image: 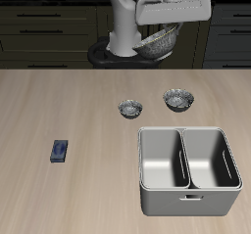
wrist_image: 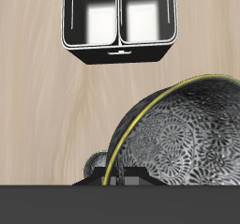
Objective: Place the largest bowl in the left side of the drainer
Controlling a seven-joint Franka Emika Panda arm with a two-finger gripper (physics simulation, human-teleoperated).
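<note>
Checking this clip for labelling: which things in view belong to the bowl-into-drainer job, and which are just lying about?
Part of the job:
- the largest bowl, held up off the table by the gripper
- the drainer, both compartments empty

Lying about:
- the smallest bowl, on the table behind the drainer
- the mid-sized bowl, beside it
- a small blue object, far from the drainer on the table

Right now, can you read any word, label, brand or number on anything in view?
None can be read.
The largest bowl, held up by the gripper: only a speckled pattern.
The drainer: plain metal.
The small blue object on the table: too small to tell.
</note>
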